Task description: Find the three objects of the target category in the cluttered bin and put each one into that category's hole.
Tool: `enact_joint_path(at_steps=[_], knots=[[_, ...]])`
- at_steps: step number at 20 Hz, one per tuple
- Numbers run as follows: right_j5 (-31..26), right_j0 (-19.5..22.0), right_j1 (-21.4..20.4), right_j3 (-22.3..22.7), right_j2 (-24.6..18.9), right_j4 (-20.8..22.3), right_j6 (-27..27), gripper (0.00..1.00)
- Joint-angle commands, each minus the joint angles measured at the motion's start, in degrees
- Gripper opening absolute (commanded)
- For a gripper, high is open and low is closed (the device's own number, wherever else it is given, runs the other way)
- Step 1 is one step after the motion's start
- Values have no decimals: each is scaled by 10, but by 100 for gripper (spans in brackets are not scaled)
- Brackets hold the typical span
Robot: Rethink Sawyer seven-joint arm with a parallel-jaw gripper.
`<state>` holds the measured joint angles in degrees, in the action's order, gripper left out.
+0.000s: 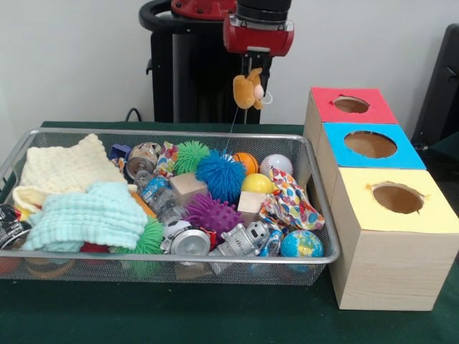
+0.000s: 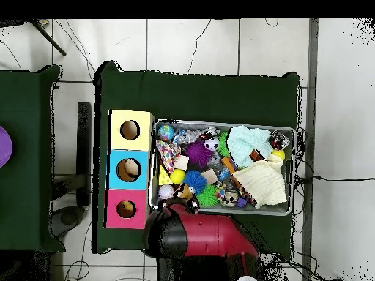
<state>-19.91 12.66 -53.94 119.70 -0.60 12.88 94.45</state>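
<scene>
My gripper (image 1: 252, 66) hangs above the back rim of the wire-mesh bin (image 1: 172, 133) and is shut on a small brown plush toy (image 1: 248, 89), held clear of the clutter. A thin string trails from the toy down into the bin. The bin holds spiky balls in blue (image 1: 220, 174), green (image 1: 190, 155) and purple (image 1: 212, 211), smooth balls, wooden blocks, cloths, a bottle and cans. Three boxes stand right of the bin, with red (image 1: 380, 107), blue (image 1: 405, 150) and yellow (image 1: 358, 197) tops, each with a round hole. In the overhead view the red arm (image 2: 209, 238) covers the gripper.
A cream cloth (image 1: 68, 166) and a mint cloth (image 1: 93, 213) cover the bin's left part. A patterned cloth (image 1: 290, 204) and a globe ball (image 1: 301, 244) lie at its right end. The overhead view shows the bin (image 2: 220, 123) and the yellow-topped box (image 2: 117, 117) on the green table.
</scene>
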Motion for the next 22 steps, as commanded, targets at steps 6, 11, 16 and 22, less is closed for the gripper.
enact_joint_path(at_steps=[6, 11, 16, 22], knots=[[-16, -40, 1, 43, -33, -55, 107, 0], [-3, -60, 10, 44, -24, -65, 116, 0], [-4, -78, 10, 44, -17, -79, 123, 0], [1, -94, 15, 45, -12, -93, 127, 0]])
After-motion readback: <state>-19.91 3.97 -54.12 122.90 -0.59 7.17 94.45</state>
